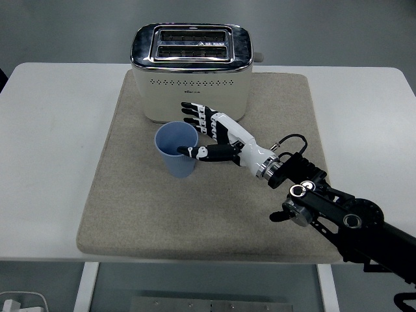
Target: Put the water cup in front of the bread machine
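Blue plastic water cup [177, 151] upright mid-mat, just before cream bread machine [191, 73] at beige mat's [117, 195] far edge. Right hand [218, 134] spread, holding nothing; draw away sideways, clear of rim.

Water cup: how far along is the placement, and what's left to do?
Done, it seems: the water cup stands upright on the beige mat, just in front of the bread machine. In hand: the right hand sits beside the cup with fingers spread; only the thumb tip is near the rim, so it looks released. Left: draw the hand clear without tipping the cup.
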{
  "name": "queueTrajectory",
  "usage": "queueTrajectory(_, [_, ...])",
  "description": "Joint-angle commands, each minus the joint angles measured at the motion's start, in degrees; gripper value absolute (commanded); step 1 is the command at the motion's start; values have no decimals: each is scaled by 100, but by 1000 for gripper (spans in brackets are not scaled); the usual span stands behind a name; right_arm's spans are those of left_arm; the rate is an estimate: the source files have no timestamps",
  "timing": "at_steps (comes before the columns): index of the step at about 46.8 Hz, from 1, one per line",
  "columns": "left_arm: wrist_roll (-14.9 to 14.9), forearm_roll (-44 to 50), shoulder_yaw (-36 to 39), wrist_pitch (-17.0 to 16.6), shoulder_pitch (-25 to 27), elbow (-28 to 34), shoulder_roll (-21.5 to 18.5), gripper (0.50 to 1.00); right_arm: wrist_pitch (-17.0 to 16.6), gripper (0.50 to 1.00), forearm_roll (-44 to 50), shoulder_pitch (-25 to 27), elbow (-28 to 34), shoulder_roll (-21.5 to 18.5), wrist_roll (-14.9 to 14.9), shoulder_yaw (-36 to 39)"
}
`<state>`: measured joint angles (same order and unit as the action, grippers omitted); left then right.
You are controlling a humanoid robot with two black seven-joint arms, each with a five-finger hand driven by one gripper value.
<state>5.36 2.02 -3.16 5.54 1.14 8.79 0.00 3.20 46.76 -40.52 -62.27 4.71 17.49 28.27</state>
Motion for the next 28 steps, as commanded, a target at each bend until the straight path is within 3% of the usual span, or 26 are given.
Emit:
queueTrajectory(1, [0, 0, 0, 0, 0, 0, 0, 1000, 5, 924, 0, 9, -83, 109, 0, 4])
queueTrajectory(28, [0, 0, 0, 0, 0, 0, 0, 1000, -21, 924, -62, 27, -584, 1111, -9, 127])
